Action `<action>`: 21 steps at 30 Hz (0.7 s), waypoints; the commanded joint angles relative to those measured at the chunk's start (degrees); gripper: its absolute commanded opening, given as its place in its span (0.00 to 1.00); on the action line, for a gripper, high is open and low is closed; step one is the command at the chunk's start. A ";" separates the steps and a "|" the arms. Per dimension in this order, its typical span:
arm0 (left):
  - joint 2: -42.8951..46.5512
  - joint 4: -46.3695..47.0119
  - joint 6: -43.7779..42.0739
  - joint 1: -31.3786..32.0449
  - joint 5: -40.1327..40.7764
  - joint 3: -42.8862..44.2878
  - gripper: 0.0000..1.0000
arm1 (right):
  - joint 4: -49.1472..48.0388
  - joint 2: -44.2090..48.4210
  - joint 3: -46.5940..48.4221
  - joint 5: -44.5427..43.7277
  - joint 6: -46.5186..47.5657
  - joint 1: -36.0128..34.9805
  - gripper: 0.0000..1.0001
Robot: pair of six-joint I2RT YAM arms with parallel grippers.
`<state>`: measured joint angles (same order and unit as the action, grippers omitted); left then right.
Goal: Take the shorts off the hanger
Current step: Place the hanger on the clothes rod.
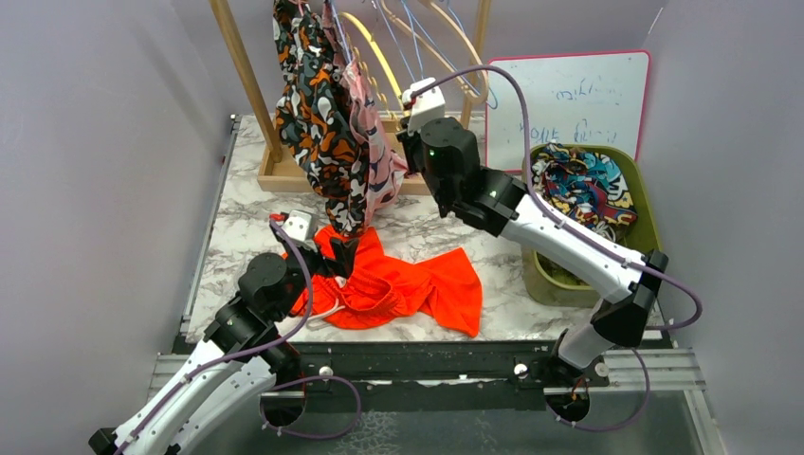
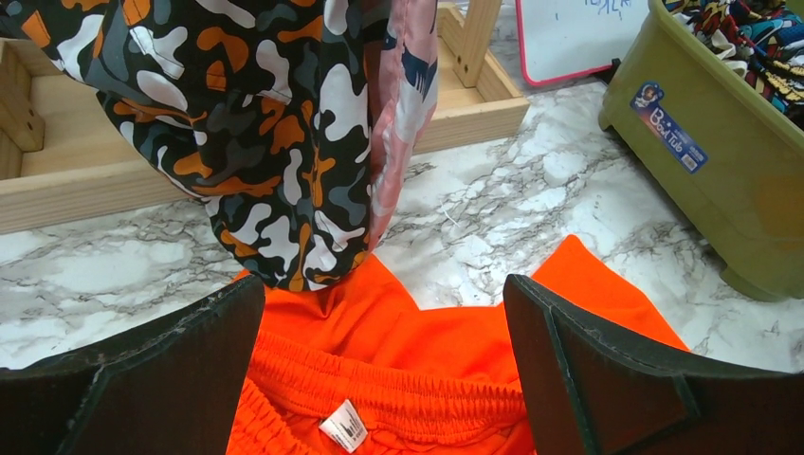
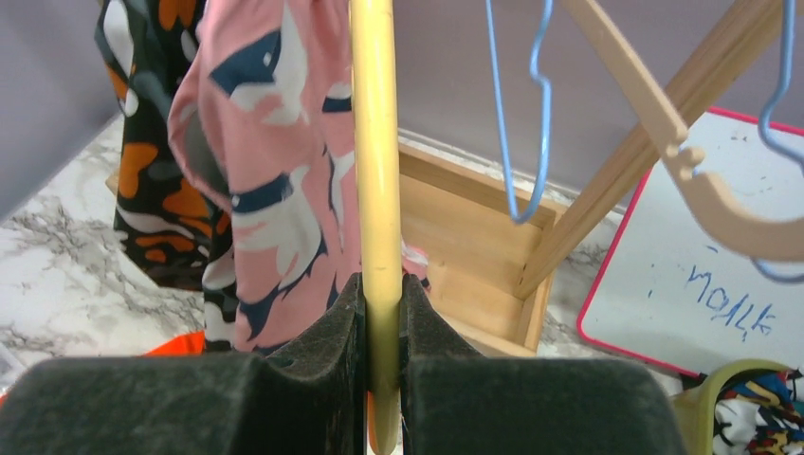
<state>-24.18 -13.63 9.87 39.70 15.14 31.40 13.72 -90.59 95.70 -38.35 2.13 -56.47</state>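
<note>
Two pairs of shorts hang from the rack: a black-orange-white blotch pair [image 1: 308,104] [image 2: 246,123] and, beside it, a pink print pair [image 1: 368,142] [image 3: 265,142]. My right gripper [image 1: 410,128] [image 3: 382,313] is shut on the yellow hanger [image 3: 374,142] just right of the pink shorts. Bright orange shorts [image 1: 408,284] [image 2: 427,351] lie flat on the marble table, waistband and label facing my left gripper [image 1: 337,254] [image 2: 384,370]. That gripper hovers open over them, holding nothing, one finger on either side of the waistband.
The wooden rack base [image 1: 284,171] stands at the back. Blue wire hangers [image 3: 526,114] and a wooden hanger [image 3: 683,152] hang empty to the right. A green tub [image 1: 645,218] [image 2: 721,171] holds multicolour shorts [image 1: 583,185]. A whiteboard [image 1: 569,95] leans behind it.
</note>
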 commanded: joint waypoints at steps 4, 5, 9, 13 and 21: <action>0.49 -0.54 0.50 -0.33 1.27 1.37 0.99 | 7.15 -4.30 12.82 7.81 -2.86 5.64 0.01; 0.41 -0.56 0.50 -0.32 1.22 1.38 0.99 | 7.35 -4.58 13.36 8.00 -2.87 6.11 0.01; 0.27 -0.54 0.50 -0.33 1.00 1.39 0.99 | 8.95 -6.11 16.23 11.14 -2.83 7.95 0.01; 0.07 -0.59 0.52 -0.33 0.86 1.39 0.99 | 10.86 -8.66 20.61 12.76 -2.31 8.66 0.01; 0.23 -0.57 0.51 -0.32 1.00 1.39 0.99 | 13.49 -13.17 28.05 14.77 -2.51 10.39 0.01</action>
<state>-24.05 -14.48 10.04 39.70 15.49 31.40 27.20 -102.52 119.52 -25.89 0.01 -46.96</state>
